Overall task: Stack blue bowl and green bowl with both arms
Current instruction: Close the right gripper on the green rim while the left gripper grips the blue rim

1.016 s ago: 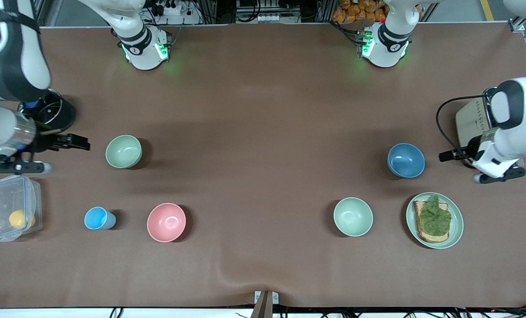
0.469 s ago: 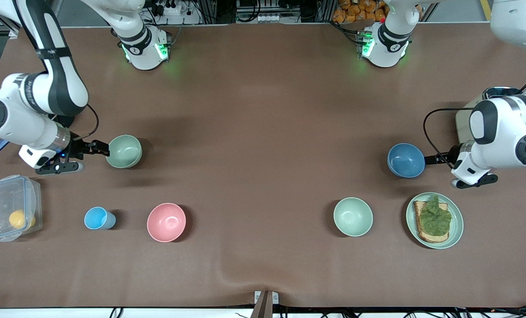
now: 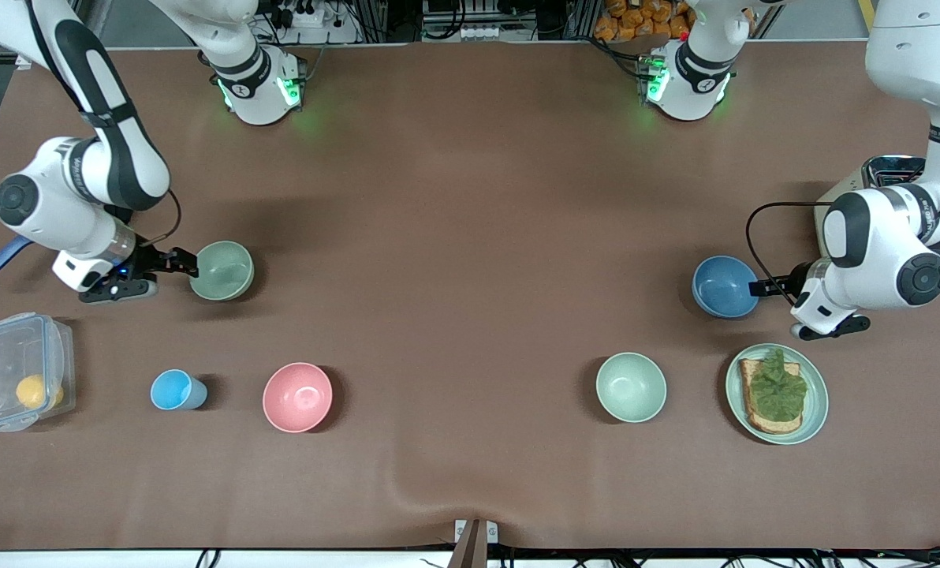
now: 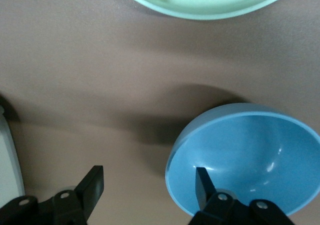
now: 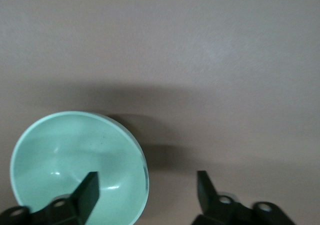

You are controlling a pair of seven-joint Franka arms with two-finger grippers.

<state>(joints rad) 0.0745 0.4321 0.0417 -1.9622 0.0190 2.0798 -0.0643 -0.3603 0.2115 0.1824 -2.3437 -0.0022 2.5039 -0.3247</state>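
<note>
The sage-green bowl (image 3: pixel 221 270) stands upright toward the right arm's end of the table. My right gripper (image 3: pixel 188 263) is open at its rim. In the right wrist view one finger (image 5: pixel 89 189) is over the inside of the green bowl (image 5: pixel 70 160) and the other is outside, over bare table. The blue bowl (image 3: pixel 725 286) stands toward the left arm's end. My left gripper (image 3: pixel 760 288) is open astride its rim. The left wrist view has one finger (image 4: pixel 202 185) inside the blue bowl (image 4: pixel 250 155) and the other outside.
Nearer the front camera stand a pale mint bowl (image 3: pixel 631 386), a pink bowl (image 3: pixel 297 397) and a light-blue cup (image 3: pixel 174 390). A green plate (image 3: pixel 815 410) with toast and lettuce lies beside the left gripper. A clear box (image 3: pixel 20 381) and a toaster (image 3: pixel 872 189) sit at the table's ends.
Both arms have swung in from the table's ends. Each gripper has come down to the rim of its bowl. Neither bowl has moved.
</note>
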